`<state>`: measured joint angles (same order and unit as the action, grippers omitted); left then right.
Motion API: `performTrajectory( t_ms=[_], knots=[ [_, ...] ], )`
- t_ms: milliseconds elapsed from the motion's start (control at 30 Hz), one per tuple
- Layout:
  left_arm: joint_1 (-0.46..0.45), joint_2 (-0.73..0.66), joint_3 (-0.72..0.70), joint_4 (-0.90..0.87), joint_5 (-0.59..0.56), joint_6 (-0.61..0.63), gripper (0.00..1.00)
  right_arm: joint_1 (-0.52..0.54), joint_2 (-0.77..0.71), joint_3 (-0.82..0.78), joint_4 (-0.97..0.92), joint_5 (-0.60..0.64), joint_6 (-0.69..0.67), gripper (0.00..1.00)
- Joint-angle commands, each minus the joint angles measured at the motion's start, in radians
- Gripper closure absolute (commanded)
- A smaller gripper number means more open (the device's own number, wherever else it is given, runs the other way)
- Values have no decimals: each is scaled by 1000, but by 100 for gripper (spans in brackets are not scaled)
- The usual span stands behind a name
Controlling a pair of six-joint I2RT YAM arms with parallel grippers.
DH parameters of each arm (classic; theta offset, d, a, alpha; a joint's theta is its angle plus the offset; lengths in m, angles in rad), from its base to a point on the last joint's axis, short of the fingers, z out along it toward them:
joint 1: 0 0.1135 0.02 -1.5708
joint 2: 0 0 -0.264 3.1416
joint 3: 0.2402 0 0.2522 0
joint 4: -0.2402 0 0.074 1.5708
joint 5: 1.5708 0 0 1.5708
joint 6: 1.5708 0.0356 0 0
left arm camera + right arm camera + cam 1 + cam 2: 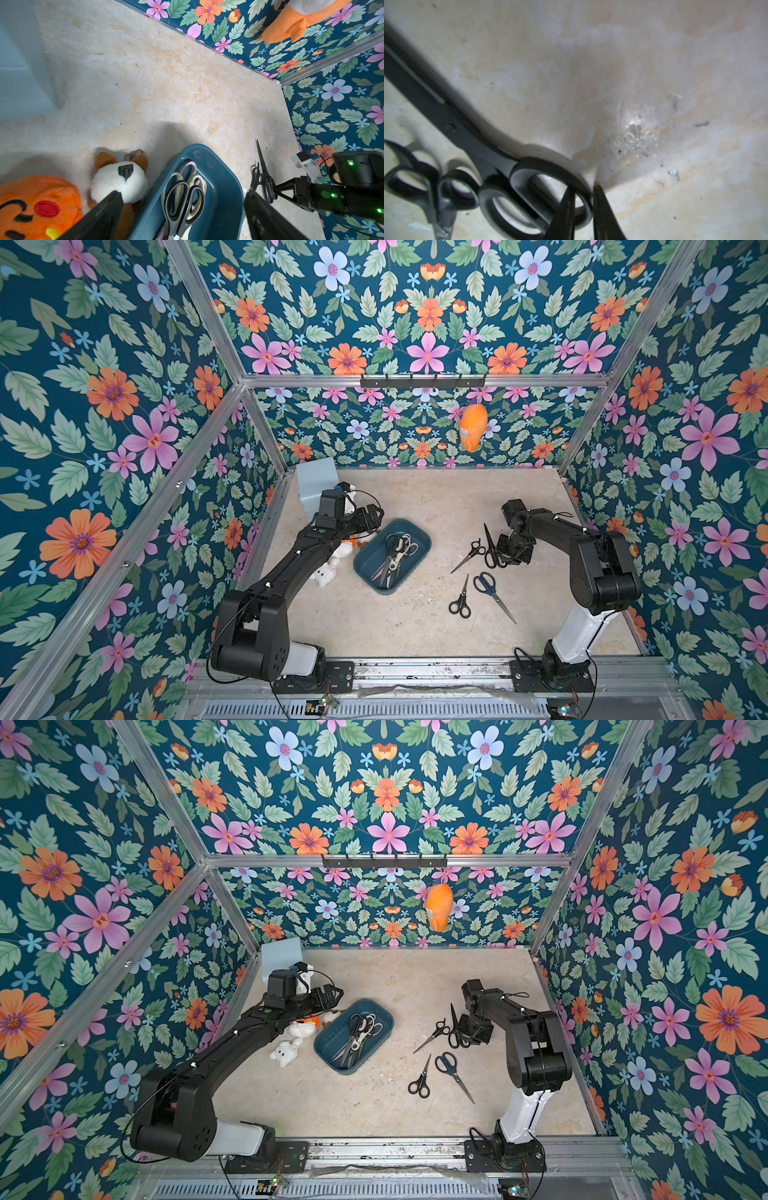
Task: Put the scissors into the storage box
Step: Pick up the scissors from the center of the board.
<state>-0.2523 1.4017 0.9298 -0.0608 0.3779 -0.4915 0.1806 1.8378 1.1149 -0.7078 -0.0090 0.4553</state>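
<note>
Desk (415,635) carries the teal storage box (417,537) near its middle, with a pile of scissors (392,558) inside. The left claw (181,193) hangs over the box, spread wide. At three o'clock from the box, the right claw (582,190) pinches the handle ring of the big black scissors (489,545). The blue pair (484,583) and two small black pairs (460,603) lie loose nearby.
</note>
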Motion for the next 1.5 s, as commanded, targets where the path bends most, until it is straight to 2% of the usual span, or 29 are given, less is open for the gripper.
performTrajectory(
  t_ms=[0, 433, 900, 1133, 1333, 1400, 1467],
  knots=[
    [0, -7, 5, 1, -9, -3, 4, -6, 29, -29, -1, 6, -4, 83],
    [0, -20, 0, -1, -17, -7, 4, -9, 9, -54, -5, 49, -52, 100],
    [-1, 22, -13, 35, -83, 26, 3, -10, -94, 66, -125, 1, -49, 100],
    [2, 59, -1, 33, -81, 55, 3, -9, -111, 94, -155, -13, -33, 100],
    [5, 72, -3, 34, -87, 72, 3, -7, -160, 82, -134, -95, 48, 100],
    [13, 83, 3, 36, -88, 81, 3, 9, -209, 66, -101, -153, 115, 100],
    [26, 95, 17, 38, -86, 93, 3, 69, -255, 45, -40, -190, 209, 100]
  ],
)
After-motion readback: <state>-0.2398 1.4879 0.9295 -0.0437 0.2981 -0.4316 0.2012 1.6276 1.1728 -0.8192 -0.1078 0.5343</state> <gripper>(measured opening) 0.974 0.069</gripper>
